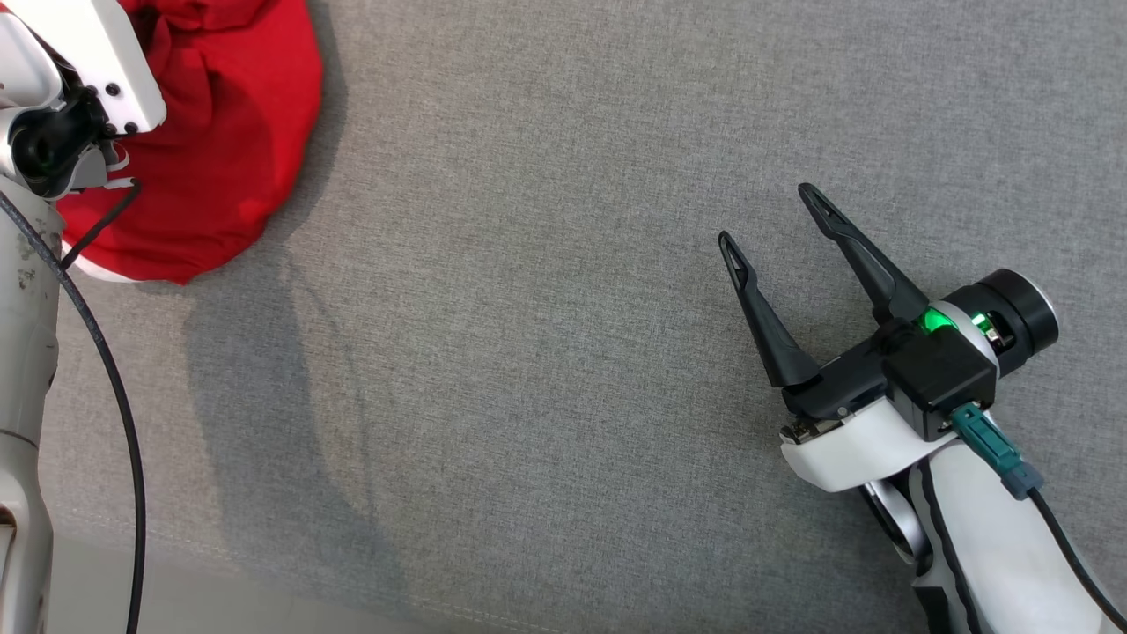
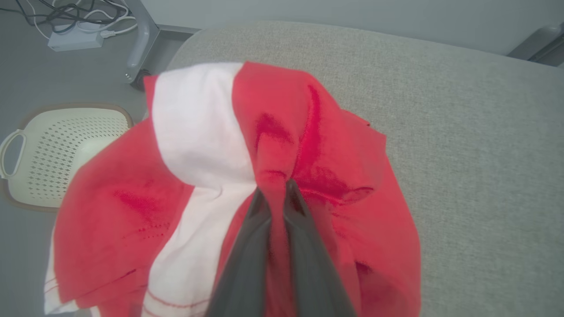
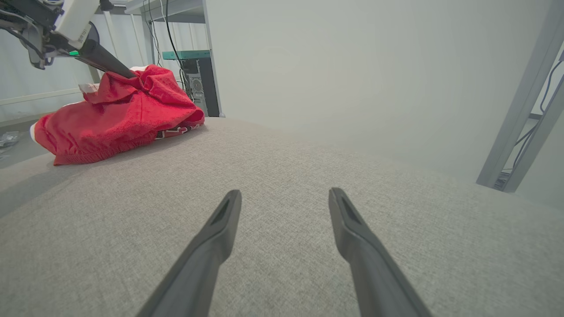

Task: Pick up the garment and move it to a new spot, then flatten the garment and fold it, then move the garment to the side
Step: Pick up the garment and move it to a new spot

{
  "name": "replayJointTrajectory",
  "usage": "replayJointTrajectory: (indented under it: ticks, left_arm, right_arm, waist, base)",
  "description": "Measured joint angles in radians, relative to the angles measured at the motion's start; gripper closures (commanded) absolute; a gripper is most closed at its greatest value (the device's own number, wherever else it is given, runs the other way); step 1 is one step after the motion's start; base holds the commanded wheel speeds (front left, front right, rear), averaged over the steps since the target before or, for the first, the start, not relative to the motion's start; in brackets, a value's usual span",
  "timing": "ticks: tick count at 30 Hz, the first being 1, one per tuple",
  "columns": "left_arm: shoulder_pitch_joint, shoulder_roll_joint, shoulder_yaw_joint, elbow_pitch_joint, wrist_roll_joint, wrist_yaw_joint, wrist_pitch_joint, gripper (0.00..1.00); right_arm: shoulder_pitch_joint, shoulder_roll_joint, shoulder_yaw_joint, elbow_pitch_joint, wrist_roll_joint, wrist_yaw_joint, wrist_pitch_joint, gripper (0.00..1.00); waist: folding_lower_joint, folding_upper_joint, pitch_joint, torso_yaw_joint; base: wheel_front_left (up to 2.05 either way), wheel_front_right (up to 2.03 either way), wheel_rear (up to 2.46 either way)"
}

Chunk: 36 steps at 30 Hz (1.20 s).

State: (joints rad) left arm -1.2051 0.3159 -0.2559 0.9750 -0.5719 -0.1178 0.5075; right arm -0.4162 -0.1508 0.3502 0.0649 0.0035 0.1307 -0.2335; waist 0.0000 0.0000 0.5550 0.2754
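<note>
Two dark fingers of the left gripper (image 2: 275,189) press together on a ridge of red cloth at the top of the garment (image 2: 339,145), as seen from the left wrist. Red with a broad white panel and thin red stripes near one white edge, the garment sits bunched in a heap on the grey fabric-covered surface (image 1: 546,335). It lies at the upper left of the head view, where the pale left arm (image 1: 26,352) partly covers it. From the right wrist, the heap rests on the surface with its top drawn into a peak at the left gripper's fingertips and a gathered hem along the near side. Right gripper (image 1: 766,214) is poised over bare grey fabric at the lower right of the head view, well apart from the garment. Its fingers are spread wide and hold nothing, and a green light glows on its body. Beyond the surface's edge in the left wrist view, a cream perforated basket (image 2: 66,149) with a handle sits on the floor, near a metal frame leg (image 2: 141,44) and a white power strip (image 2: 75,40) with tangled cables. A dark computer tower (image 3: 205,88) stands behind the garment in the right wrist view
</note>
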Motion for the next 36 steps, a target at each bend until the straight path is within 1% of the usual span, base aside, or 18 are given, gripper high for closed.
replayJointTrajectory:
  ticks: [3, 8, 16, 17, 22, 27, 30, 36]
  left_arm:
    - [-0.004, 0.001, -0.002, 0.000, 0.000, -0.001, -0.027, 1.00]
    - [-0.004, 0.000, 0.018, -0.007, -0.023, -0.003, -0.109, 1.00]
    - [-0.004, 0.005, 0.037, -0.016, -0.028, -0.003, -0.268, 1.00]
    - [-0.004, 0.006, 0.047, -0.019, -0.034, -0.003, -0.303, 1.00]
    - [-0.004, 0.013, 0.054, -0.039, -0.036, -0.004, -0.400, 1.00]
    - [-0.001, 0.022, 0.046, -0.092, -0.033, -0.006, -0.517, 1.00]
    - [0.018, 0.022, 0.030, -0.130, -0.031, -0.009, -0.576, 1.00]
    - [0.074, 0.001, -0.003, -0.221, -0.061, -0.012, -0.647, 1.00]
  right_arm:
    - [0.001, 0.005, 0.001, 0.006, -0.001, 0.000, -0.002, 0.00]
    - [0.005, 0.009, 0.002, 0.019, 0.002, 0.000, -0.005, 0.00]
    - [0.022, 0.015, -0.013, 0.048, 0.011, 0.000, -0.014, 0.00]
    - [0.034, 0.021, -0.014, 0.054, 0.012, 0.000, -0.016, 0.00]
    - [0.056, 0.033, -0.015, 0.075, 0.015, 0.000, -0.022, 0.00]
    - [0.076, 0.045, -0.019, 0.090, 0.018, 0.000, -0.024, 0.00]
    - [0.084, 0.046, -0.046, 0.096, 0.019, 0.000, -0.025, 0.00]
    - [0.103, 0.049, -0.104, 0.091, 0.013, 0.000, -0.027, 0.00]
  waist:
    - [0.0000, 0.0000, -0.012, 0.003]
    - [0.0000, 0.0000, -0.041, 0.006]
    - [0.0000, 0.0000, -0.113, 0.012]
    - [0.0000, 0.0000, -0.135, 0.014]
    - [0.0000, 0.0000, -0.190, 0.018]
    - [0.0000, 0.0000, -0.245, 0.016]
    - [0.0000, 0.0000, -0.275, 0.012]
    - [0.0000, 0.0000, -0.330, -0.002]
  base:
    - [0.00, 0.00, 0.00]
    - [0.00, 0.00, 0.00]
    - [0.00, 0.00, 0.00]
    - [0.00, 0.00, 0.00]
    - [0.00, 0.00, 0.00]
    - [0.00, 0.00, 0.00]
    - [0.00, 0.00, 0.00]
    - [0.00, 0.00, 0.00]
